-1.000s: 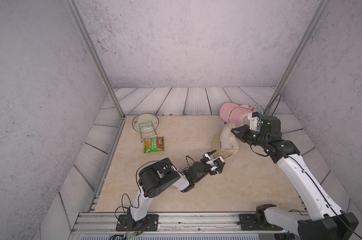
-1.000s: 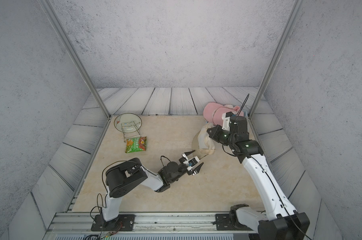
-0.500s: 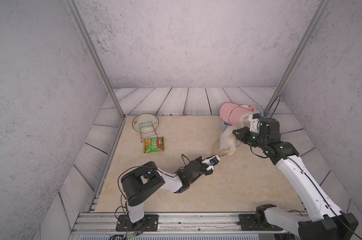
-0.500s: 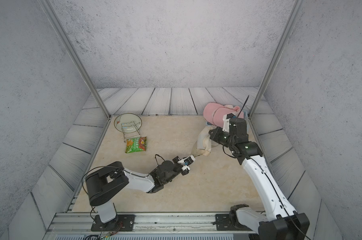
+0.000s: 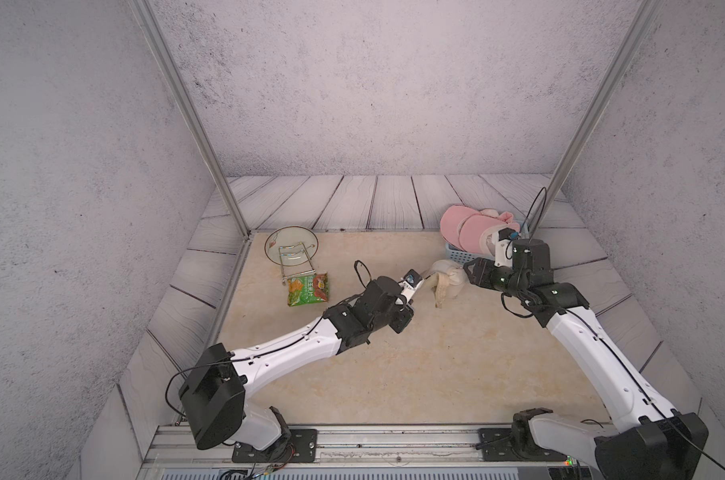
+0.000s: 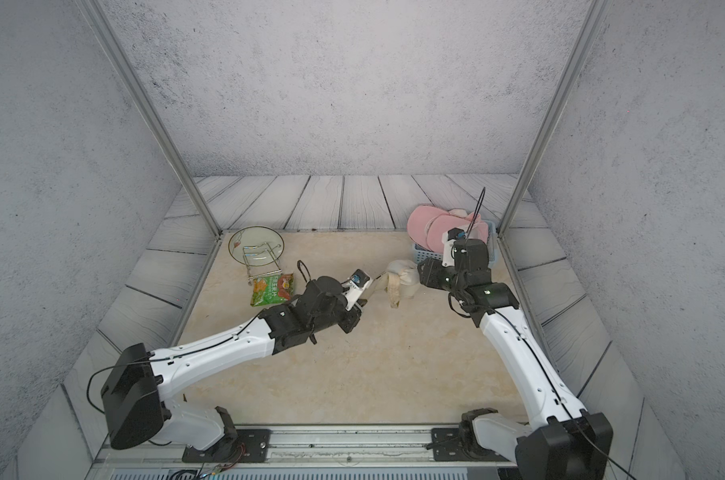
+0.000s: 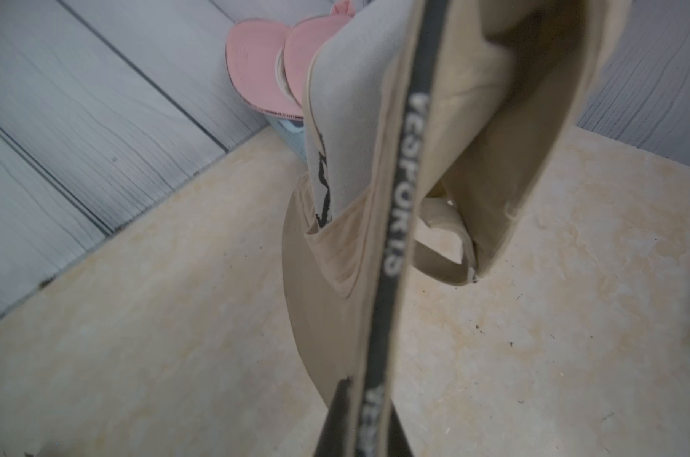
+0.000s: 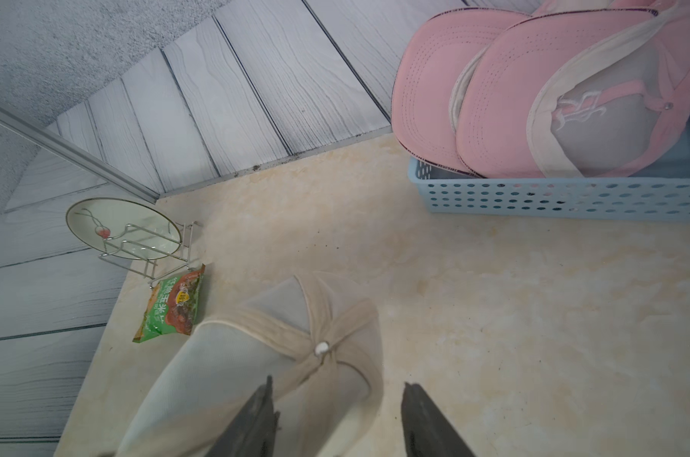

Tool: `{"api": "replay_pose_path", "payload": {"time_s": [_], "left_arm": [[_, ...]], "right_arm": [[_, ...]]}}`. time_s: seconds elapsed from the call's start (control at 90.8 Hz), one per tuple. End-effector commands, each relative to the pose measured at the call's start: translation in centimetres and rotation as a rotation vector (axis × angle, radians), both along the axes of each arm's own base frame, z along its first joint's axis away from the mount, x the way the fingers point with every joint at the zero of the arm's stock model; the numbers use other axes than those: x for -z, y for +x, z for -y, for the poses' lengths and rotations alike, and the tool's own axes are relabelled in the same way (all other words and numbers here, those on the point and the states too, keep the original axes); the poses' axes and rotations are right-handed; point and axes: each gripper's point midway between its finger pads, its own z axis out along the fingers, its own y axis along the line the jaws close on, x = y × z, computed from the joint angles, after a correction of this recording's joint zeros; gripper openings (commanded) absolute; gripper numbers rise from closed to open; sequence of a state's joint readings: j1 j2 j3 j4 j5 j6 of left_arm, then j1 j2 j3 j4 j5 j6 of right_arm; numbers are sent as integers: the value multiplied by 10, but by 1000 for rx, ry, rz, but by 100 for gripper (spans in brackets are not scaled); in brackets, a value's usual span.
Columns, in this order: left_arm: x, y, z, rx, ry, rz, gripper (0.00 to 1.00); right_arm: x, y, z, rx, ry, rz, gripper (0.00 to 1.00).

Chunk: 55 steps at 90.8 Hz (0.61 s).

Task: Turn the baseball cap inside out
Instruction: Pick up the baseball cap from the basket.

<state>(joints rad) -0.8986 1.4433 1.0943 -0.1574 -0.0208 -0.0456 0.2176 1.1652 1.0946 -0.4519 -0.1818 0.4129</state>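
Top views: the worktop [image 5: 394,374], with the beige baseball cap [image 5: 446,279] between the two hands, toward the far right corner, just in front of the blue basket [image 5: 456,251] of pink caps [image 5: 462,222]. Left hand [image 7: 369,403]: fingers together, clamped on the cap's rim; the left wrist view shows the black lettered sweatband [image 7: 399,198], its lettering blurred, running into the grip. Right hand [image 8: 337,383]: fingers apart, the crown button [image 8: 321,349] just beyond them; whether either finger touches the cloth cannot be told. Whether the cap rests on the worktop is unclear.
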Motion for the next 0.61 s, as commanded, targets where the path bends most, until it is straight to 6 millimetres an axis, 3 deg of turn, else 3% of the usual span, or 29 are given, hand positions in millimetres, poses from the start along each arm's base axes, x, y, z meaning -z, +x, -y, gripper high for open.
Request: {"api": "replay_pose_path", "payload": {"time_s": [0.0,0.132,0.385,0.594], "left_arm": [[11,-13,-19,-33,17,-220,0],[11,-15,-24,-30,-8,-353,0],[8,-25,-15,62,-94,-568,0],[7,-32,-8,117,-131,-641,0]], "right_arm": [[-3,-6,11,1,-87,81,58],[0,-13,-4,-103,-76,103,59],[33,-50,-93,-505,-96,100,62],[47,-57,-119,-578,-115,125,64]]}}
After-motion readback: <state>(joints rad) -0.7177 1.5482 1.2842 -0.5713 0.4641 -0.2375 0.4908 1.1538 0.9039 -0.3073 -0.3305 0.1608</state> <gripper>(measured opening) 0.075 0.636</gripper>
